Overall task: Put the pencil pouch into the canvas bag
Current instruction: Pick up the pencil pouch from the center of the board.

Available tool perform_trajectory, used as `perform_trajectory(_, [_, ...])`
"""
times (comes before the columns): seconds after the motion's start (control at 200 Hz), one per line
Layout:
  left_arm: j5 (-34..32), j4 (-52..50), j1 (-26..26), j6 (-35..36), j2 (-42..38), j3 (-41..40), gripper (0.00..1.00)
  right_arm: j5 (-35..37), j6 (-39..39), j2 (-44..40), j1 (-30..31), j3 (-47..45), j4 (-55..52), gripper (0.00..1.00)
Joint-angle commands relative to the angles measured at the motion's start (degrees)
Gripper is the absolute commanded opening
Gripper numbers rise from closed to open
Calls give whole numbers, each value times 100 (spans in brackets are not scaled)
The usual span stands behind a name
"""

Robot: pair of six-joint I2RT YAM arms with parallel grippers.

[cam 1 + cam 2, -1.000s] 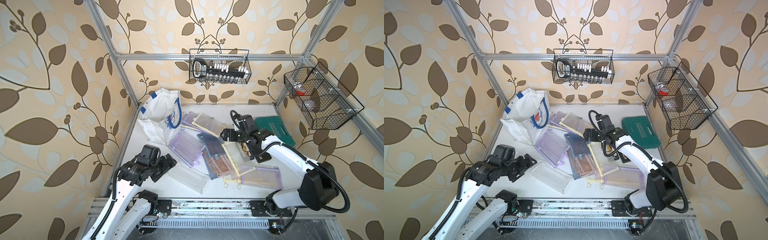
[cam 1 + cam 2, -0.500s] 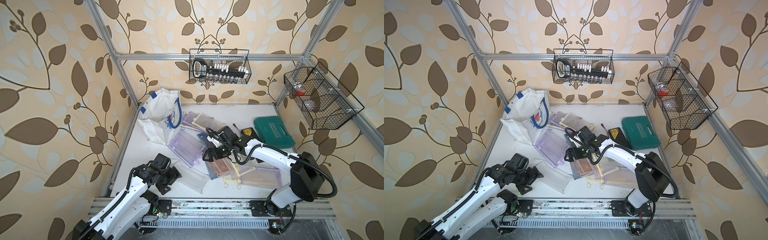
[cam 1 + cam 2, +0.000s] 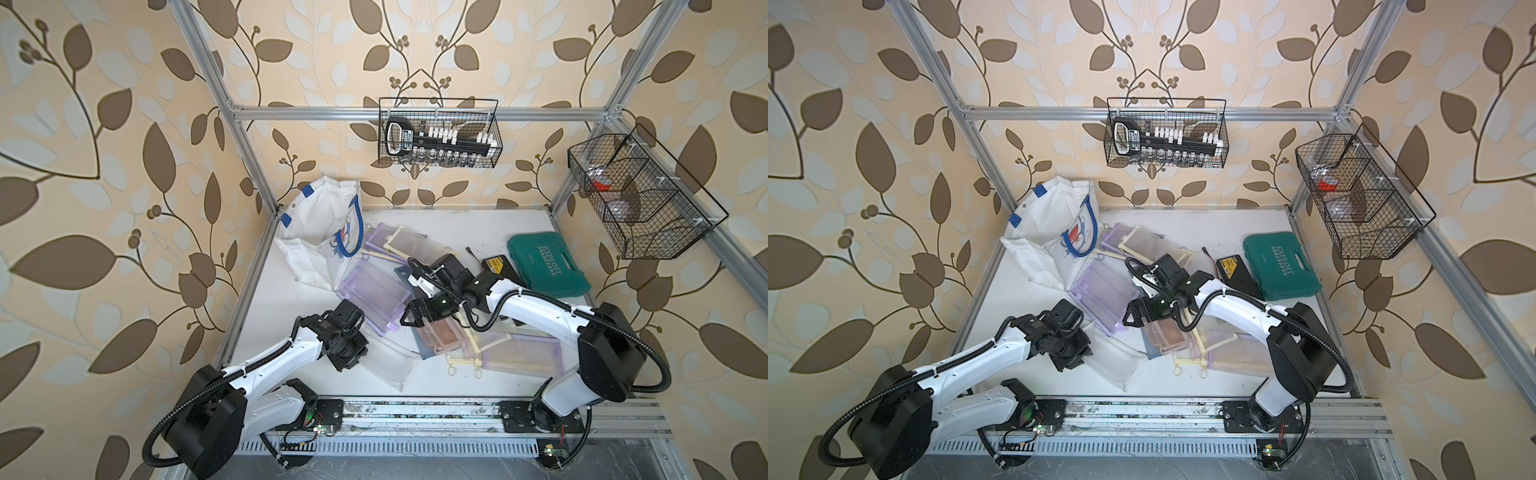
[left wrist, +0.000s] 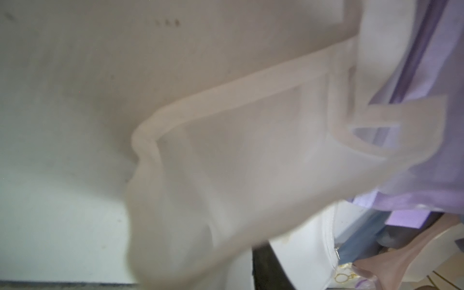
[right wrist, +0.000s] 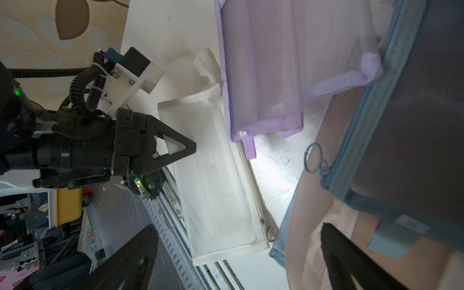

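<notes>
Near the front rail (image 3: 415, 409), left claw (image 5: 192, 148) tight on the white pouch (image 5: 218, 188); right claw (image 5: 237, 229) agape, fingers (image 5: 130, 258) cropped.

Beige wallpaper (image 3: 124, 124) printed with brown and pale leaves covers every wall around a white table (image 3: 270, 299), seen from above in soft, even light. A silver metal frame (image 3: 311, 111) runs up the corners and across the back wall, where a black wire basket (image 3: 436, 99) hangs; a second wire basket (image 3: 665, 232) hangs on the side wall. A metal rail (image 3: 415, 415) edges the table's front.
</notes>
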Motion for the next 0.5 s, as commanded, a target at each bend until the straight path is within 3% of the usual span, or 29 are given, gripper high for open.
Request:
perform_trajectory(0.0, [-403, -333, -53, 278, -247, 291, 0, -93, -99, -69, 21, 12, -45, 100])
perform_trajectory(0.1, [-557, -818, -54, 748, -360, 709, 0, -185, -69, -41, 2, 255, -183, 100])
perform_trajectory(0.37, [-1428, -2606, -44, 2314, -320, 2835, 0, -393, 127, -113, -161, 980, -457, 100])
perform_trajectory(0.495, [-1744, -3464, -52, 3111, 152, 3886, 0, -543, 322, -303, -695, 1031, -387, 100])
